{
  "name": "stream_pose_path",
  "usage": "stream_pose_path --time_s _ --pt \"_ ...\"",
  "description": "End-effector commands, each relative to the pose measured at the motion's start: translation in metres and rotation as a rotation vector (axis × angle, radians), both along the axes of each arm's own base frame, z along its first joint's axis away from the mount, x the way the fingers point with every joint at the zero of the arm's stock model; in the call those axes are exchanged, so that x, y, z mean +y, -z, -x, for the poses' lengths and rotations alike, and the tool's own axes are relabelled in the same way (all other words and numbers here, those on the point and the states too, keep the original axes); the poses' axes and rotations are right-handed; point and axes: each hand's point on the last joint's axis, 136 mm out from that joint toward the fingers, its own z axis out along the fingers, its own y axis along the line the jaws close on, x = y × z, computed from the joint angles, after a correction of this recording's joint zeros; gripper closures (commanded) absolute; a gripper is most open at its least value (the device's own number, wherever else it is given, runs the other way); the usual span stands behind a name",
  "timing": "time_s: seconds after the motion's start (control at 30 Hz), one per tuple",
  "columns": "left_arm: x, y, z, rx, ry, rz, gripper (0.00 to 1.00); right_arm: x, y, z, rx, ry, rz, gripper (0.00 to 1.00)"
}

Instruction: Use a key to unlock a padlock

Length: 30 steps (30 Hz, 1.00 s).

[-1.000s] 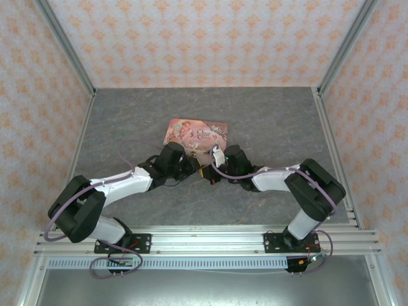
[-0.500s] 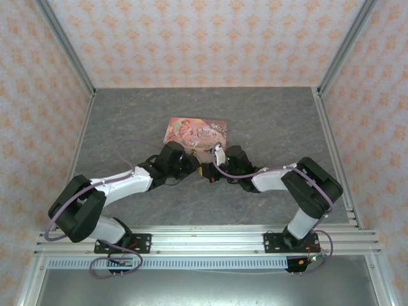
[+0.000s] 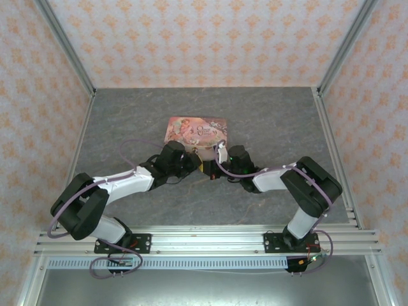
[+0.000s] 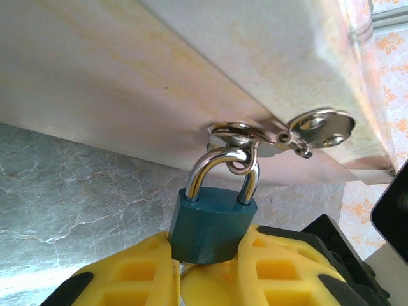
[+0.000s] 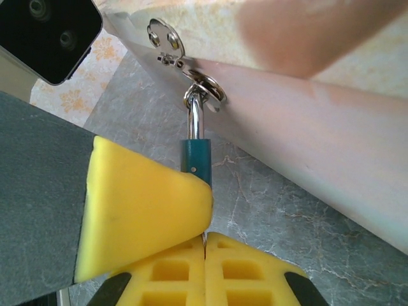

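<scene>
Padlock (image 4: 213,220) clamped by its teal body between yellow pads of left end effector (image 4: 207,258), mid-desk (image 4: 76,191), just beside near side wall of pink tin (image 4: 159,70). Shackle (image 4: 203,167) uppermost and closed, threaded through the loop of a metal hasp fixed to that wall. Small silvery hinged plate of same hasp riveted to lid. Right end effector (image 5: 205,245) pressed together directly beneath lock, with a thin sliver pinched between its pads. Probably the key, though too little showing to be sure. Keyhole hidden under lock body.

Judged step: seating and turning key. To do it well:
- Line up right wrist with lock's long axis before any twist, for a straight entry with no levering against slot.
- Push fully home first, then rotate slowly about key's own axis only.
- Hold left clamp firm on flat faces to stop body spinning along.
- Mind the crowding: fingers of both arms touching or nearly so, tin wall close by.
- Watch shackle for an upward pop as sign of release.
</scene>
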Motion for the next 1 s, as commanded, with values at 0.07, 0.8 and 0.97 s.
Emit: stream_pose_path --time_s 0.07,0.8,0.97 --pt "-0.01 0.001 0.005 0.021 0.038 0.025 0.79 -0.008 -0.029 -0.023 -0.094 0.091 -0.098 1.0" --pt "0.005 -0.003 0.001 -0.008 0.007 0.01 0.55 -0.007 0.018 -0.035 0.073 0.162 -0.065 1.0" --pt "0.029 -0.01 -0.002 -0.034 -0.057 0.015 0.41 -0.003 0.029 -0.033 0.118 0.16 -0.086 1.0"
